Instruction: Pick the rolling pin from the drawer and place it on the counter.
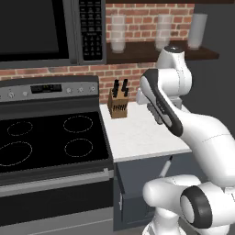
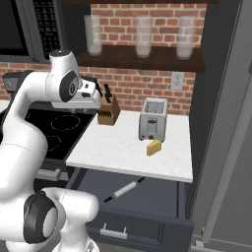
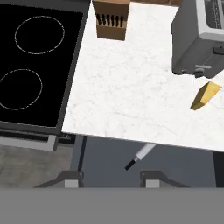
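Pale slim cylindrical rolling pin (image 2: 124,190) | slate drawer (image 2: 147,197) | speckled stone counter (image 2: 118,147)

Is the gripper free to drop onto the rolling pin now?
Probably yes: the drawer is open, and the rolling pin lies alone on its floor, though one end sits under the counter edge.

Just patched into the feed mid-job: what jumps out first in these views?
The open drawer under the counter, with the rolling pin lying slantwise inside it. On the counter stand a toaster with a yellow wedge in front, and a knife block beside the stovetop.
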Robot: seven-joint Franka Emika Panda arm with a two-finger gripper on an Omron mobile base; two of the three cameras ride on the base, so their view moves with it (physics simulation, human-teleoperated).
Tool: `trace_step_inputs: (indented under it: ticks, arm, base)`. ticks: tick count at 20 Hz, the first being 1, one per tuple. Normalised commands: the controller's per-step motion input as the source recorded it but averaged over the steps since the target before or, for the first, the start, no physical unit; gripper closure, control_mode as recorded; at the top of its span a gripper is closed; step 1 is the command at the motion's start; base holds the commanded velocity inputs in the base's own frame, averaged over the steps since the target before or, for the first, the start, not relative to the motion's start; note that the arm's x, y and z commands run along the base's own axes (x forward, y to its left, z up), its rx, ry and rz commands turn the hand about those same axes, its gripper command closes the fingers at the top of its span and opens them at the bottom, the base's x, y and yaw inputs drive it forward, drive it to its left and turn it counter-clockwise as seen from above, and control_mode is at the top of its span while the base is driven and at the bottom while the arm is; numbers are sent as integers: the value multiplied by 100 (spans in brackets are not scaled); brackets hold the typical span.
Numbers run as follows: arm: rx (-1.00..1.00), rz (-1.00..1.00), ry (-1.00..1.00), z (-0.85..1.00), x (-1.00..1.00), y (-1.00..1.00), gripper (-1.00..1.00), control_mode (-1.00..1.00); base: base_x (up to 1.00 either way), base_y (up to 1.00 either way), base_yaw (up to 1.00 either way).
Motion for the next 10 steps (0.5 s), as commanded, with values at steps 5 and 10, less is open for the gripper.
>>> trace_step_inputs:
  ticks: [5,10]
  arm:
    - [2,-4,0,0,-35,-36,-100,-100]
    - [0,-3,0,-26,-73,-28,-100,-100]
  base:
    - [0,0,0]
    - [0,0,0]
